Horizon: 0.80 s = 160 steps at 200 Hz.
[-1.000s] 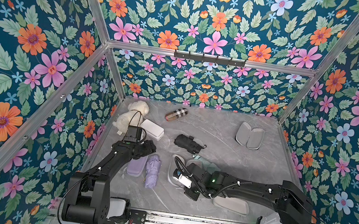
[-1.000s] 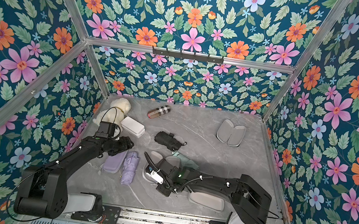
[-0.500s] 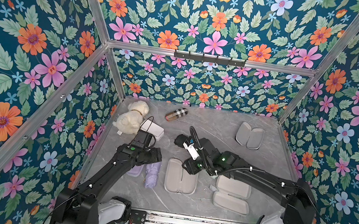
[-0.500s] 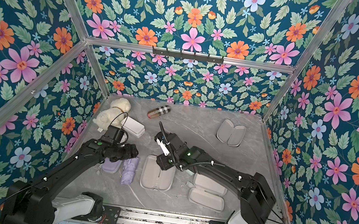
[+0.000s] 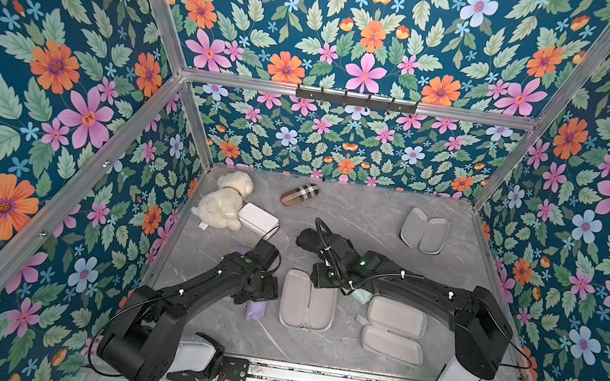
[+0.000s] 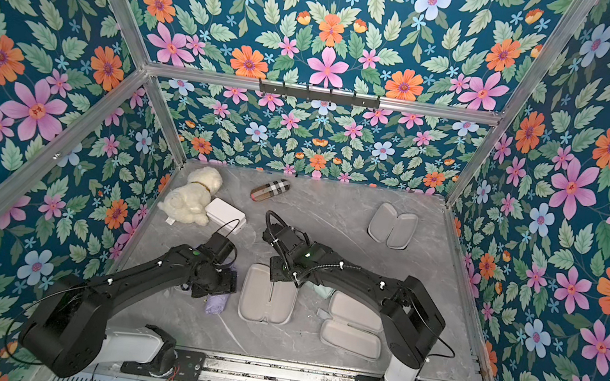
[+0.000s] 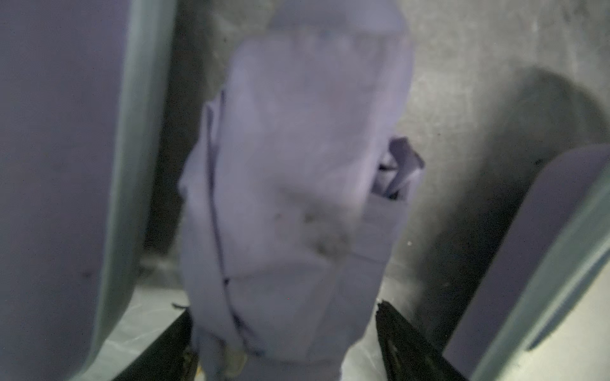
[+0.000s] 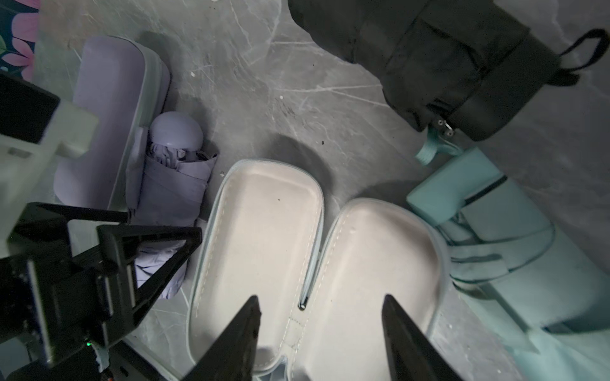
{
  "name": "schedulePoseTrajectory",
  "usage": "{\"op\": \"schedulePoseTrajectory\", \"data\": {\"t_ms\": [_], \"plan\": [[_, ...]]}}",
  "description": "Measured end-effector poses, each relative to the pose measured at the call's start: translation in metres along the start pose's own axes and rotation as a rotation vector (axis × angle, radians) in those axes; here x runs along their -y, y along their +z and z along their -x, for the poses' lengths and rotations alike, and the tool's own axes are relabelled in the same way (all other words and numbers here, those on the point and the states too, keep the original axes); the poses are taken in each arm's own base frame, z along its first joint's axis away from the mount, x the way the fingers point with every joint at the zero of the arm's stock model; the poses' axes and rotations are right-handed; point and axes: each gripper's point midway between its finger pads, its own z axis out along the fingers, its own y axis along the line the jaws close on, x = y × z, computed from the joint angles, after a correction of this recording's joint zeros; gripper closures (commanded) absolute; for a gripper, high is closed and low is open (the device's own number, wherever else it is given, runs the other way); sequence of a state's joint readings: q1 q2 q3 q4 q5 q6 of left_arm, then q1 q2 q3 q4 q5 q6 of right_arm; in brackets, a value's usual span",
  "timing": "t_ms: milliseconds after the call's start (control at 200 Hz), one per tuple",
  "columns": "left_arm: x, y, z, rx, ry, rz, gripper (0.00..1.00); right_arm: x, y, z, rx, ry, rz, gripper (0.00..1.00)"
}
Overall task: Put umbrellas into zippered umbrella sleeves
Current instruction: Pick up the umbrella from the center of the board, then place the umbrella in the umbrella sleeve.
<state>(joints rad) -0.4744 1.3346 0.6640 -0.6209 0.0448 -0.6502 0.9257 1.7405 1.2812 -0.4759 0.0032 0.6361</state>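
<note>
A lavender umbrella (image 7: 290, 184) lies on the table between my left gripper's (image 7: 287, 330) open jaws; one finger touches the fabric and a gap shows at the other. In both top views only the umbrella's end (image 5: 256, 310) (image 6: 217, 303) shows under that wrist. A closed lavender sleeve (image 8: 109, 115) lies beside it. My right gripper (image 8: 321, 299) is open and empty above an opened sleeve (image 8: 264, 231) (image 5: 307, 302) with grey lining. The black umbrella (image 8: 429, 56) and the mint green umbrella (image 8: 495, 224) lie just past that sleeve. Two more opened sleeves (image 5: 393, 327) (image 5: 423, 230) lie to the right.
A white plush dog (image 5: 223, 204), a white box (image 5: 258, 218) and a tan plaid capsule (image 5: 299, 195) sit at the back left. Floral walls close in the table (image 5: 332, 351) on three sides. The right arm (image 5: 423, 295) spans the mint green umbrella.
The sleeve near the front went from half-lifted in my right gripper to lying open flat. The right gripper swung back toward the black umbrella. My left gripper came down over the lavender umbrella.
</note>
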Motion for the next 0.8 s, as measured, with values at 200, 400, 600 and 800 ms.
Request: {"op": "schedulePoseTrajectory", "data": {"t_ms": [200,400,600,800], "plan": [[0.020,-0.008,0.006,0.040,0.025,-0.047,0.57,0.007,-0.005,-0.002,0.006,0.012,-0.009,0.42],[0.045,-0.073,0.050,0.208,0.021,-0.119,0.63,0.041,-0.028,0.008,0.053,0.078,-0.030,0.42],[0.127,-0.078,0.023,0.164,0.115,-0.260,0.64,0.065,-0.043,0.016,0.097,0.135,-0.042,0.43],[0.134,-0.028,-0.017,0.060,0.120,-0.177,0.62,0.069,-0.044,0.012,0.092,0.177,-0.031,0.44]]}}
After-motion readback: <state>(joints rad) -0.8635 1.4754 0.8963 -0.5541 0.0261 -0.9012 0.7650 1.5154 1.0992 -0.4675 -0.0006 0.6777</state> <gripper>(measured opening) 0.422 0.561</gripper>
